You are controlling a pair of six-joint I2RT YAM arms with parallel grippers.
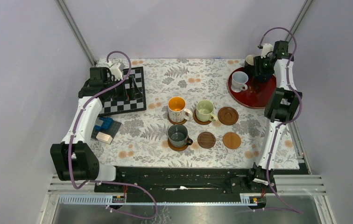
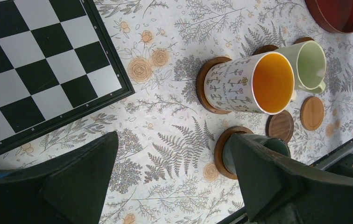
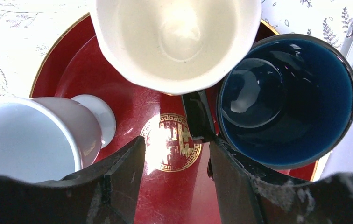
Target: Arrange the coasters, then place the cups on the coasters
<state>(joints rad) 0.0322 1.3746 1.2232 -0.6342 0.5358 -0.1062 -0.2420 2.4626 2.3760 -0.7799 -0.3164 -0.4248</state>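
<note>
Three cups stand on coasters: an orange-inside white mug (image 1: pixel 178 109), a pale green one (image 1: pixel 205 111) and a dark grey-green one (image 1: pixel 178 135). Three wooden coasters (image 1: pixel 228 115) (image 1: pixel 207 140) (image 1: pixel 232 140) lie bare. On the red tray (image 1: pixel 258 99) stand a pale blue-white cup (image 1: pixel 239 81), a black cup with cream inside (image 3: pixel 174 42) and a navy cup (image 3: pixel 286 98). My right gripper (image 3: pixel 177 149) hangs over the tray, jaws partly apart with only tray between them; the black cup's handle (image 3: pixel 198 116) is just ahead of its right finger. My left gripper (image 2: pixel 173 137) is wide open above the cloth by the chessboard.
A chessboard (image 1: pixel 118 103) lies at the back left under my left arm. Small blue and tan blocks (image 1: pixel 105 128) sit beside it near the left edge. The flowered cloth (image 1: pixel 188 77) covers the table. The right arm's elbow (image 1: pixel 283 105) stands by the tray's near rim.
</note>
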